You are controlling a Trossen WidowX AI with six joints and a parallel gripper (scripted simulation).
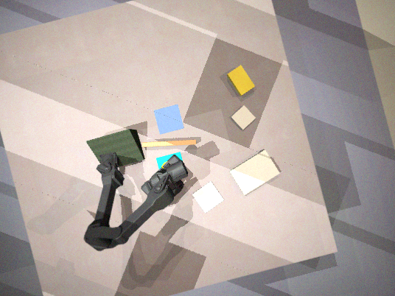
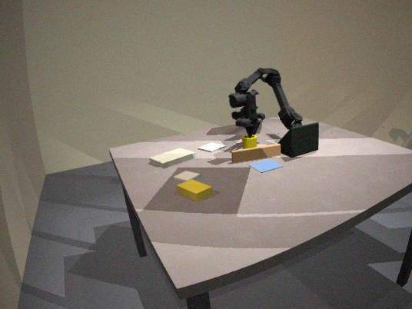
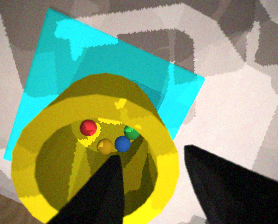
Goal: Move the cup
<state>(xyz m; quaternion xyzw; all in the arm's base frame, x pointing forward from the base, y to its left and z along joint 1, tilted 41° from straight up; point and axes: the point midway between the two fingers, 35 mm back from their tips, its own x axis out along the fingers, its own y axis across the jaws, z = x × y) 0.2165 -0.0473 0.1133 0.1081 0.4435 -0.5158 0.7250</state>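
Overhead, the jaws (image 1: 167, 164) sit over the cyan pad (image 1: 163, 160) at centre frame, hiding nearly all of the yellow cup (image 1: 164, 163); the blue pad (image 1: 169, 118) lies just above, past an orange bar (image 1: 169, 143). From the exterior view the cup (image 2: 249, 141) stands upright on the worktop (image 2: 307, 194) behind that bar, arm directly above. At the wrist the jaws are parted, gripping nothing (one finger inside the rim, one outside), and four marbles (image 3: 111, 137) rest in the cup.
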